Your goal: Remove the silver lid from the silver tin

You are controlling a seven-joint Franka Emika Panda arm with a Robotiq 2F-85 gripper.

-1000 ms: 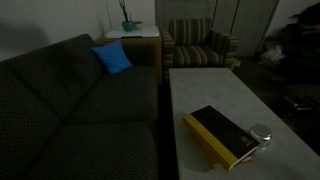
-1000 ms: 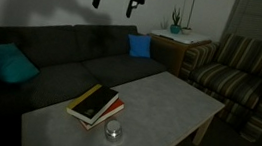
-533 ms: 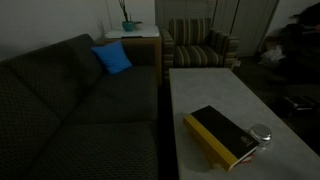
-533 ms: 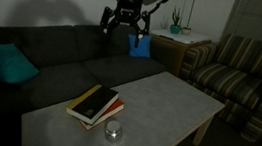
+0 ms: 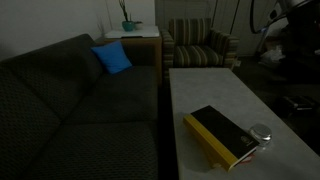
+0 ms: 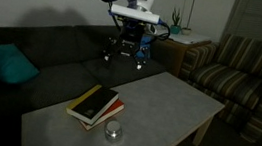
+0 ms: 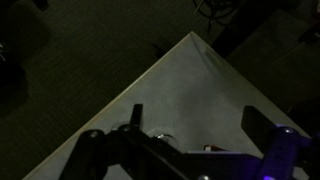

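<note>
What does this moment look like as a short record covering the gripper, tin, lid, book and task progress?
gripper: open, empty, raised in the air, well apart from the tin
silver tin: on the table, close beside the book
silver lid: seems to sit on the tin; too small to be sure
book: black-and-yellow, lying flat on the table
sofa: dark, alongside the table
progress: lid not yet touched

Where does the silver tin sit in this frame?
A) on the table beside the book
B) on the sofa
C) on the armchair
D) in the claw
A: the silver tin rests on the table next to the book, while the open claw hangs in the air away from it.
</note>
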